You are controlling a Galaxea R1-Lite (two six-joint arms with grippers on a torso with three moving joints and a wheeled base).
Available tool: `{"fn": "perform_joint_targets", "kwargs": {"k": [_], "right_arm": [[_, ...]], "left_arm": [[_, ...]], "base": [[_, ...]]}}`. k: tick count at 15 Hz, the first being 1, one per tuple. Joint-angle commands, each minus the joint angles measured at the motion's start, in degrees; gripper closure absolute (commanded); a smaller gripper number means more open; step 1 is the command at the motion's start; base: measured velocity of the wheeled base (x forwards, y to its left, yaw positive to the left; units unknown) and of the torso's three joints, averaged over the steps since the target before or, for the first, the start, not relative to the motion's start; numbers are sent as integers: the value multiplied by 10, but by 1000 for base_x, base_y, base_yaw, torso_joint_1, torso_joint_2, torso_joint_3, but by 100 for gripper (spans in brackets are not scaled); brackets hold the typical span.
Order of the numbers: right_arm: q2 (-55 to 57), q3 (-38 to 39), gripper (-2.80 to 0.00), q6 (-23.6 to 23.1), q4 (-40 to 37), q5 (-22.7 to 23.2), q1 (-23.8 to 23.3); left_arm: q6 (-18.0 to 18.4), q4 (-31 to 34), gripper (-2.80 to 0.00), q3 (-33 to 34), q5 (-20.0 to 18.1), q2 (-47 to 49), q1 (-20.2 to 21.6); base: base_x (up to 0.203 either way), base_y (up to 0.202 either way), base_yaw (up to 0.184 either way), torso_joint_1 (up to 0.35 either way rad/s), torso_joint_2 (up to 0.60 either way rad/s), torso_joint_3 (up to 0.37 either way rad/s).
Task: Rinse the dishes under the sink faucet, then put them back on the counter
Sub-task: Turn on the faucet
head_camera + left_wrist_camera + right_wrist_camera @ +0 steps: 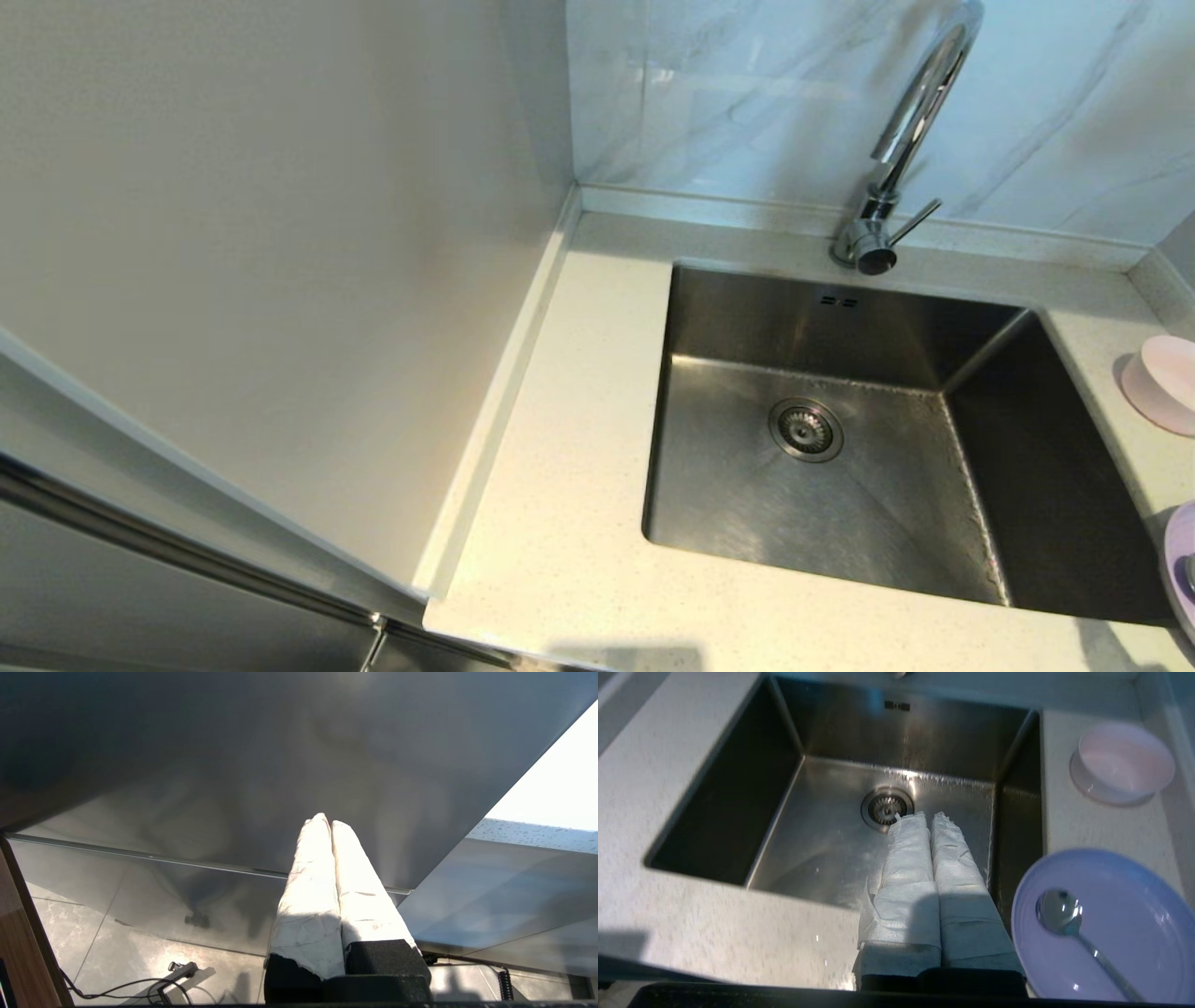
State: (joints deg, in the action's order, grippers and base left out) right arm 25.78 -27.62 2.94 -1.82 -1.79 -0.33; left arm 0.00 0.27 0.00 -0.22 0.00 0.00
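Spoon in plate, handle toward you

Your right gripper (923,817) hangs pinched shut over the sink (822,849); the spoon (1078,933) lies bowl-end sinkward in the lavender plate (1134,952) (left gripper (325,822) also closed).

Counter (560,523) bearing bowl (1162,383), plate (1182,560)

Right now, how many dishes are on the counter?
3. The pink bowl sits on the counter right of the sink. The lavender plate is nearer the robot on that side, with the spoon lying in it. None in the sink.
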Motion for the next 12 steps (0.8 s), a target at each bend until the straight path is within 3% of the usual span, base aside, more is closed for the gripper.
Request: {"fn": "perform_joint_targets", "kwargs": {"k": [1, 6, 12], "right_arm": [[145, -110, 0, -1, -2, -1, -4], [356, -356, 0, 4, -42, 1, -16], [628, -639, 0, 61, -51, -16, -44]], "left_arm": [[0, 0, 0, 0, 0, 0, 0], [0, 0, 0, 0, 0, 0, 0], [0, 0, 0, 0, 0, 0, 0]], "base": [[0, 0, 0, 0, 0, 0], [0, 0, 0, 0, 0, 0], [0, 0, 0, 0, 0, 0]]}}
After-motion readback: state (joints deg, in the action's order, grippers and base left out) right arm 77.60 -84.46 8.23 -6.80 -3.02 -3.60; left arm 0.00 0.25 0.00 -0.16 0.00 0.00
